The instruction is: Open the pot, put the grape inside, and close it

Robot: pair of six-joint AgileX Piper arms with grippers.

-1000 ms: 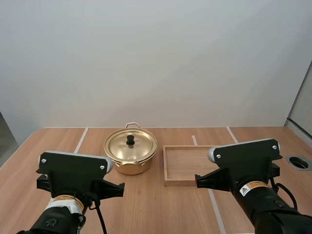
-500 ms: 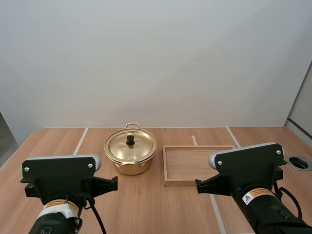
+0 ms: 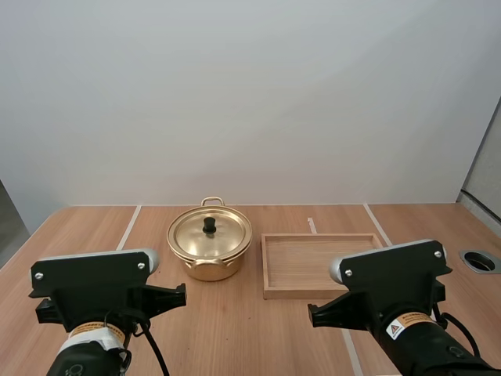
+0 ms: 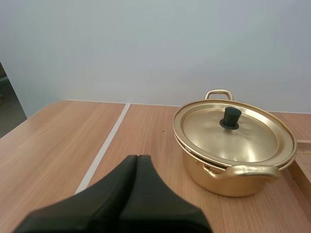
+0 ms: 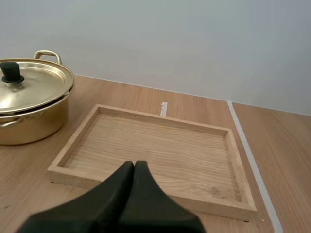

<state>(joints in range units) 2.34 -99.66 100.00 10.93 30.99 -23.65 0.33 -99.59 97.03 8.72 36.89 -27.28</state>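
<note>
Wood-grain table (image 3: 235, 337) under shiny round gold pot (image 3: 207, 269), lidded, beside shallow wooden tray (image 5: 155, 150); left gripper (image 4: 137, 158), right gripper (image 5: 134, 163) closed, empty.

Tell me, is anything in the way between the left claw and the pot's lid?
No, nothing visible. Only bare table lies between the shut left gripper and the pot, whose lid sits on top.
</note>
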